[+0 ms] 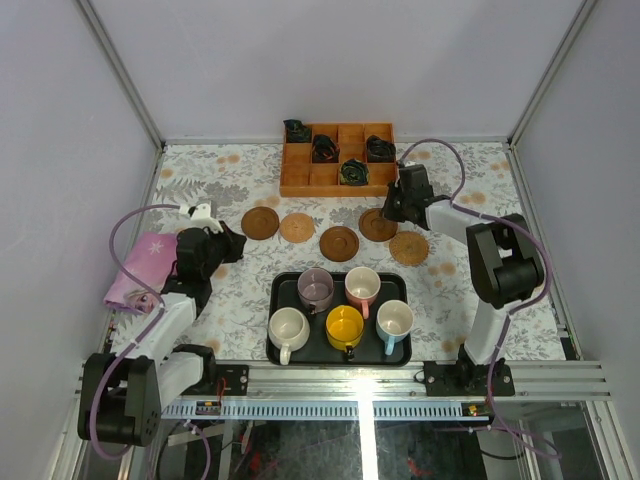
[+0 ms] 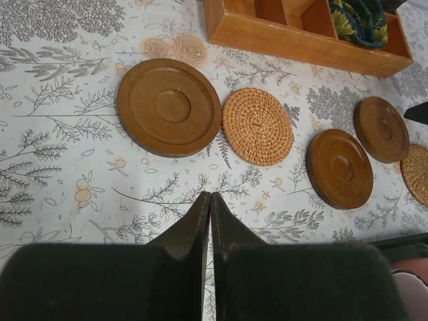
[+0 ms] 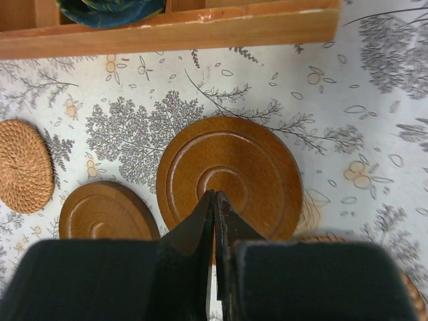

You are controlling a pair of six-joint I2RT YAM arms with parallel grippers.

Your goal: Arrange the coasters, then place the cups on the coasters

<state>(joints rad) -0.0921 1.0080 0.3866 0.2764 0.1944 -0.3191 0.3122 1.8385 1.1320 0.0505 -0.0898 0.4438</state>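
Five coasters lie in a loose row behind the tray: dark brown [image 1: 260, 222], woven tan [image 1: 297, 227], dark brown [image 1: 339, 243], dark brown [image 1: 377, 225], woven tan [image 1: 409, 247]. My left gripper [image 1: 235, 245] is shut and empty, just short of the leftmost dark coaster [image 2: 168, 107]. My right gripper [image 1: 388, 210] is shut too, its tips [image 3: 215, 194] over the middle of a dark coaster [image 3: 229, 177]; I cannot tell if they touch it. The mauve [image 1: 316, 289], pink [image 1: 362, 287], cream [image 1: 288, 328], yellow [image 1: 345, 326] and light blue [image 1: 395, 320] cups stand in the tray.
The black tray [image 1: 275, 300] sits near the front edge between the arms. A wooden compartment box [image 1: 337, 185] holding dark rolled items stands at the back. A pink cloth [image 1: 140, 265] lies at the left beside my left arm.
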